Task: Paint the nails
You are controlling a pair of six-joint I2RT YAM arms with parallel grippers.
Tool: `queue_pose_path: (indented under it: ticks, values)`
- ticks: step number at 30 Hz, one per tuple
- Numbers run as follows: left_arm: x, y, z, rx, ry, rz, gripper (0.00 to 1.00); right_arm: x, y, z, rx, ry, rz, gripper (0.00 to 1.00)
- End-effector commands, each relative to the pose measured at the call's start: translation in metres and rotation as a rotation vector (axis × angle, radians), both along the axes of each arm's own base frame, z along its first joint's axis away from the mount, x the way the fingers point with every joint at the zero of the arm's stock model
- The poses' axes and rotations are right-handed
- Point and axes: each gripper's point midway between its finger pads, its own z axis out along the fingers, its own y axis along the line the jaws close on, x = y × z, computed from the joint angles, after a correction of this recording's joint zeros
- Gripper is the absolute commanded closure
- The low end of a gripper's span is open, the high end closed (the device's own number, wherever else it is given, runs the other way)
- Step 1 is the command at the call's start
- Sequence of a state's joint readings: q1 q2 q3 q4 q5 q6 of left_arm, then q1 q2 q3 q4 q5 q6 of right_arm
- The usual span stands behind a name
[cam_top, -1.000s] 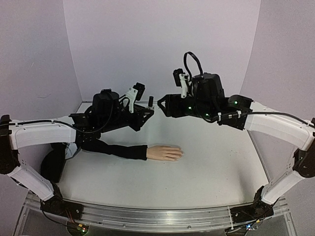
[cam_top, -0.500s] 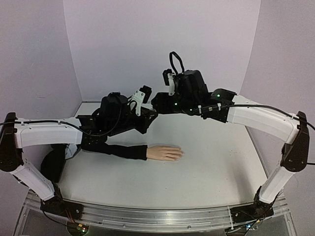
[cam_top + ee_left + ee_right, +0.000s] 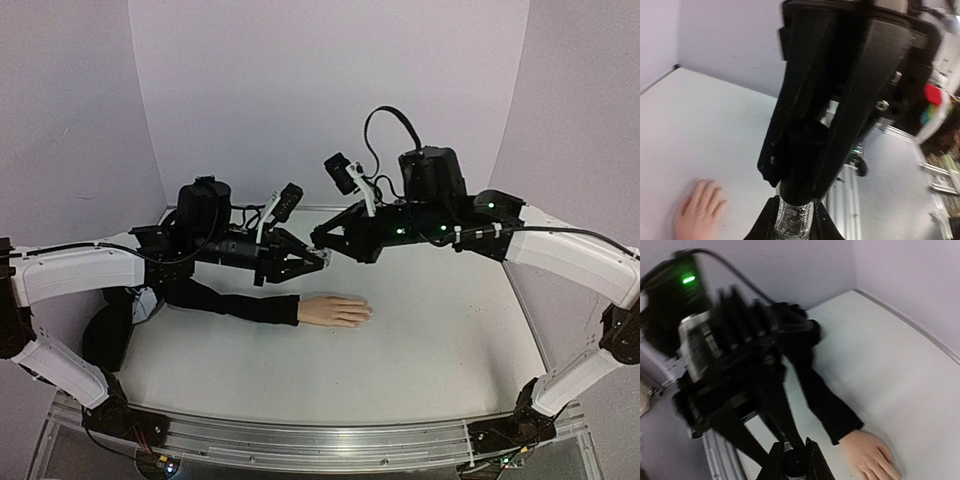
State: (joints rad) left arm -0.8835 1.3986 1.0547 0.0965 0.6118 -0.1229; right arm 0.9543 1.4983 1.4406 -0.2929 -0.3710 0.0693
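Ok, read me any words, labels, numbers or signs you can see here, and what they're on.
None readable.
The bottle, its cap, the sleeve and the hand show no text.
Coloured patches at the right edge of the left wrist view are too blurred to read.

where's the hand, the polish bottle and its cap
hand [image 3: 335,310]: top view, back of the palm.
bottle [image 3: 792,222]: left wrist view, clear glass body.
cap [image 3: 800,170]: left wrist view, dark side wall above the glass.
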Motion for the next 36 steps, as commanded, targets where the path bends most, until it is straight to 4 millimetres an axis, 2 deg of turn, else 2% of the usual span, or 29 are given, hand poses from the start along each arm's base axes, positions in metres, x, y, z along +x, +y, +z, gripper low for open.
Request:
queue_pose_path:
  ticks: [1, 6, 8, 10, 12, 14, 16, 21, 24, 27, 31, 36]
  values:
    - [-0.070, 0.032, 0.069, -0.190, -0.043, -0.430, 1.00, -0.063, -0.003, 0.006, 0.073, -0.038, 0.374, 1.00]
    - [-0.051, 0.027, 0.061, -0.141, -0.065, -0.340, 1.00, -0.047, -0.010, 0.007, 0.088, -0.045, 0.280, 1.00]
    - [-0.036, 0.022, 0.060, -0.124, -0.070, -0.257, 1.00, -0.030, -0.014, 0.009, 0.079, -0.050, 0.165, 0.86]
    - [0.002, 0.019, 0.054, -0.081, -0.087, -0.038, 1.00, -0.008, -0.023, 0.013, 0.083, -0.048, 0.008, 0.56]
    - [0.043, 0.025, 0.045, -0.025, -0.112, 0.221, 1.00, 0.019, -0.038, 0.016, 0.093, -0.030, -0.195, 0.40]
    - [0.071, 0.033, 0.036, 0.015, -0.129, 0.406, 1.00, 0.037, -0.049, 0.018, 0.115, 0.005, -0.338, 0.37]
    - [0.084, 0.037, 0.029, 0.041, -0.144, 0.522, 1.00, 0.049, -0.054, 0.017, 0.145, 0.059, -0.446, 0.37]
    - [0.079, 0.026, 0.029, 0.046, -0.215, 0.603, 1.00, 0.060, -0.037, 0.017, 0.164, 0.123, -0.519, 0.37]
    - [0.070, 0.019, 0.034, 0.008, -0.229, 0.596, 1.00, 0.065, -0.024, 0.018, 0.163, 0.145, -0.514, 0.39]
    - [0.071, 0.015, 0.035, 0.002, -0.219, 0.600, 1.00, 0.068, -0.014, 0.020, 0.146, 0.136, -0.511, 0.43]
    - [0.071, 0.011, 0.030, 0.008, -0.210, 0.592, 1.00, 0.068, -0.005, 0.022, 0.137, 0.136, -0.494, 0.50]
    - [0.074, 0.012, 0.030, 0.015, -0.215, 0.611, 1.00, 0.064, -0.006, 0.026, 0.134, 0.115, -0.504, 0.47]
